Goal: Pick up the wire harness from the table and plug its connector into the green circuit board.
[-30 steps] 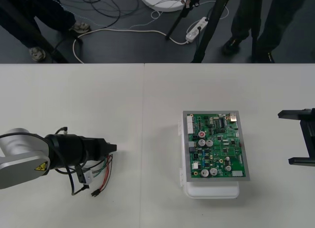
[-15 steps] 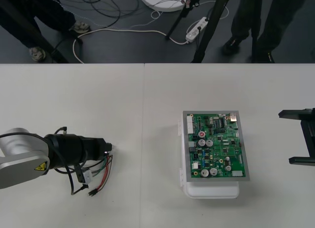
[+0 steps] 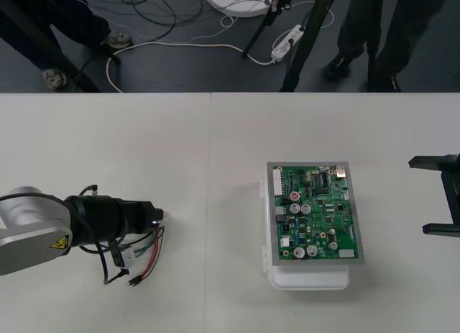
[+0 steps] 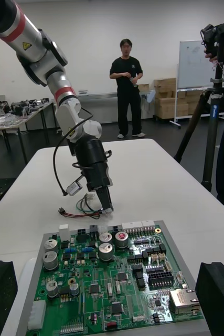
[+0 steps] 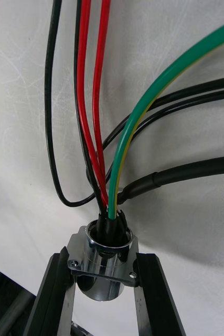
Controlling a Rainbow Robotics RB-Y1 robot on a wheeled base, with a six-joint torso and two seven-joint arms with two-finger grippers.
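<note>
We see the left gripper (image 5: 103,273) low over the table's (image 3: 215,167) left side, its fingers (image 5: 53,294) clamped on the wire harness's round metal socket (image 5: 105,249). Its red and black wires (image 3: 149,255) trail to the small black plug (image 3: 134,281) on the table, well apart from the green circuit board (image 3: 316,216). We cannot read the left arm's yellow warning sticker (image 3: 57,243) or the board's printing. The right gripper (image 3: 440,196), cut off at the table's right edge, has its fingers wide apart.
</note>
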